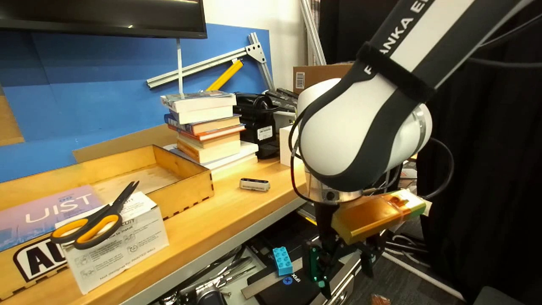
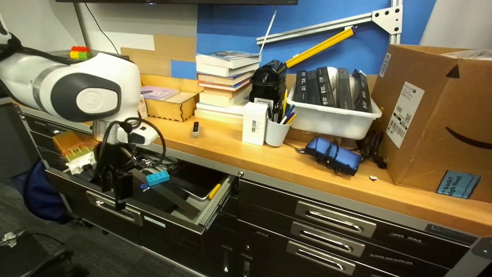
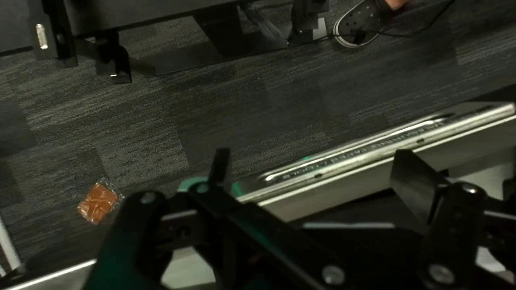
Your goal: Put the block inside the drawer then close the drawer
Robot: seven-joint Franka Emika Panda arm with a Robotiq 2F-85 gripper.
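"Looking for the block [image 2: 157, 177]? It's the light blue one in the drawer [image 2: 175, 231], and it seems to lie on a black case [image 1: 292, 290]. Both exterior views show it."

"So what is left to do?"

"I think we just have to push the drawer in. It sticks out from under the wooden surface [image 2: 219, 140]."

"How is the claw [image 3: 313, 161]?"

"Spread wide, with nothing in its grip. In the wrist view, one finger [image 3: 221, 167] is on the floor side of the drawer's front edge, and the other looks to be on the inside. I can't tell if they touch it."

"How do we push well?"

"Lift the inside finger up over the edge first, or it could get pinched by the surface. Then bring the claw around to the front, near the handle [image 3: 354, 148]. Push at the middle, slow and straight. A push at one end could make the drawer go crooked and stick."

"And the block?"

"A hard bump could make it slide or tip, so go easy. It sits up on the case, so I'd check that it can slip under the surface. The long metal strip [image 1: 262, 284] could catch too. If the drawer stops, don't shove. Look, pull back a bit and try again"
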